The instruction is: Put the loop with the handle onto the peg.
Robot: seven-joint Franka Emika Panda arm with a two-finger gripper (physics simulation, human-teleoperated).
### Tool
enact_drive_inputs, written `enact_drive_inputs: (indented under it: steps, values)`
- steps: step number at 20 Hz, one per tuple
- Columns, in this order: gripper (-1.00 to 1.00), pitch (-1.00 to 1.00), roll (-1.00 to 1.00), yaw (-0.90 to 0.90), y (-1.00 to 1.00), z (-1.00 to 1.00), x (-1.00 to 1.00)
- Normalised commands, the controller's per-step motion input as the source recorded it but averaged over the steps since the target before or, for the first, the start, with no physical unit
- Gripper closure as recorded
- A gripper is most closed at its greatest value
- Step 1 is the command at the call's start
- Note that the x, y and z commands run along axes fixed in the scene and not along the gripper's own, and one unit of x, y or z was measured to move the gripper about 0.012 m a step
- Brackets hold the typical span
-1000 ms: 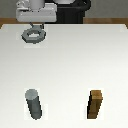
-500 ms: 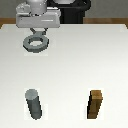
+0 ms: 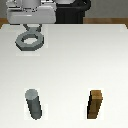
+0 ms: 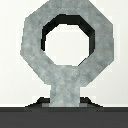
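My gripper (image 3: 32, 27) is at the back of the table, on the exterior view's left, shut on the short handle of the loop (image 3: 29, 41). The flat grey ring hangs below the fingers. In the wrist view the loop (image 4: 32, 47) fills the picture, its round hole open, its handle running into my gripper (image 4: 66, 101). The peg (image 3: 34, 104), an upright grey cylinder, stands near the front, on the exterior view's left, well apart from the loop.
A brown wooden square-sided block (image 3: 95, 104) stands upright at the front, on the exterior view's right, level with the peg. The white table (image 3: 75, 60) spans the view. The robot's dark base (image 3: 70, 12) is at the back.
The gripper with the loop in it has come forward from the table's back edge, then shifted toward the exterior view's left. The peg and block have not moved.
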Motion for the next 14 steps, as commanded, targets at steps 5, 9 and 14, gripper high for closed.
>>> enact_drive_inputs:
  steps: [5, 9, 14]
  values:
    - [1.0, 0.0, 0.0, 0.0, 0.0, 0.0, 0.6]
    - [1.0, 0.0, 0.0, 0.0, 0.25, 0.0, 0.5]
    - [1.0, 0.0, 0.0, 0.0, 0.0, 0.0, 0.0]
